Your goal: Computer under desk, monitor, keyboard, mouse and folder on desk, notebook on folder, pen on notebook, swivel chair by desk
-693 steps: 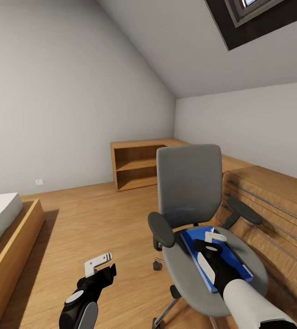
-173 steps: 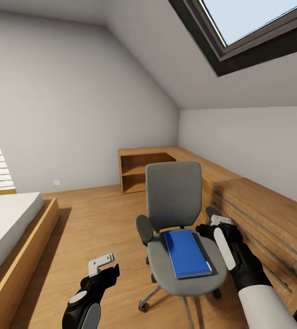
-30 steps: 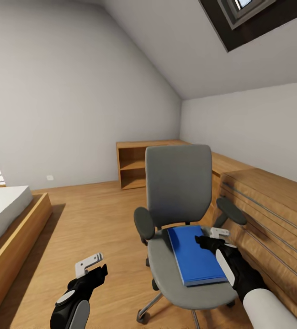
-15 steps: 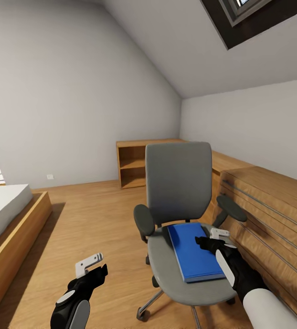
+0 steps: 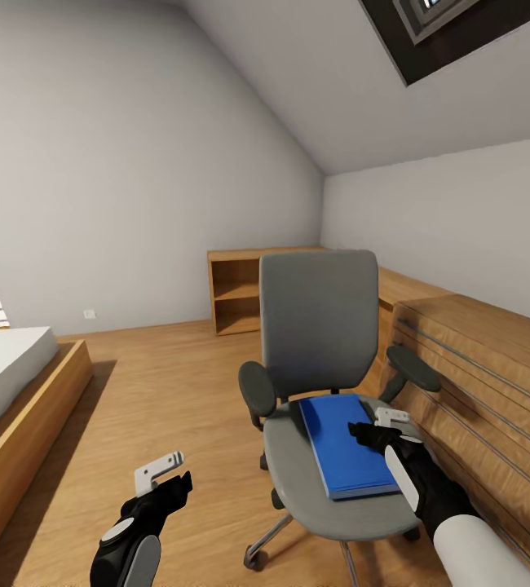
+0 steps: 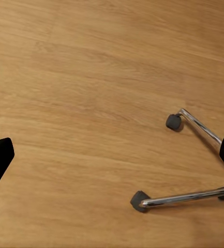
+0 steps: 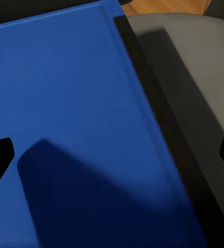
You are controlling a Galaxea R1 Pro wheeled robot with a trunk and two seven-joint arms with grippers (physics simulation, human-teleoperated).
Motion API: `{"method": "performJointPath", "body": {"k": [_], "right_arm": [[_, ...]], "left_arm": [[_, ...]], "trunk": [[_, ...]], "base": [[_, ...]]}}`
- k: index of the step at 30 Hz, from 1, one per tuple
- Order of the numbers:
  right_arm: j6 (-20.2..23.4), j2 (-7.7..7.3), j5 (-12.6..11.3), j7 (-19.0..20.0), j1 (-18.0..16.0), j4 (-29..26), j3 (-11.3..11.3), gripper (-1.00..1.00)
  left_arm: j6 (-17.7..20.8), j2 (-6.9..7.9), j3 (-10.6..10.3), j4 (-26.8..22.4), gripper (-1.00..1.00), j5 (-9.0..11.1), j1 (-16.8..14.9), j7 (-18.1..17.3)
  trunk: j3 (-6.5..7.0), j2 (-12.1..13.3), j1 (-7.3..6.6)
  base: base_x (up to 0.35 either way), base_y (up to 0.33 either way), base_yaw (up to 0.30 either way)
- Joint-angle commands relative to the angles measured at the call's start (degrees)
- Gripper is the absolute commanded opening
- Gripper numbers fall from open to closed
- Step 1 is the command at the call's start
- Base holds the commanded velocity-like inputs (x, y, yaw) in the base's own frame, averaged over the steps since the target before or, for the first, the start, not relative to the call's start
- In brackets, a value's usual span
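Over at the left a bed [image 5: 4, 383] sits in its wooden frame on the plank floor [image 5: 159, 391]. The left gripper [image 5: 161, 473] hangs low over the bare floor, its fingers spread wide apart, with the chair's chrome legs [image 6: 194, 194] nearby. The swivel chair [image 5: 318, 326] stands mid-room with the blue folder [image 5: 342, 444] lying flat on its seat. The right gripper [image 5: 377, 424] hovers just above the folder's right edge, fingers spread. A low wooden cabinet [image 5: 477, 367] runs along the right wall.

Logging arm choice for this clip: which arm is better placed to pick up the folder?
Right. The right tool hovers open over the blue folder on the swivel chair; the left tool hangs over bare floor.
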Motion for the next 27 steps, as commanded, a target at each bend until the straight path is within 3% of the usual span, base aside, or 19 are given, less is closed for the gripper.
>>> {"method": "performJointPath", "body": {"k": [1,6,27], "right_arm": [[0.3,-0.01,-0.5,-0.2,0.0,-0.1,0.0,1.00],[0.4,-0.01,-0.5,-0.3,0.0,-0.1,0.0,1.00],[0.4,-0.01,-0.6,-0.2,0.0,-0.1,0.0,1.00]], "left_arm": [[0.1,0.01,-0.1,-0.1,1.00,0.6,0.0,0.6],[0.1,0.01,-0.1,-0.1,1.00,0.6,0.0,0.6],[0.2,0.05,0.1,-0.1,1.00,0.6,0.0,0.6]], "trunk": [[-0.06,0.0,-0.01],[-0.96,-2.0,1.09],[-0.96,-2.0,1.09]], "base": [[0.000,0.000,0.000],[0.000,0.000,0.000],[0.000,0.000,0.000]]}}
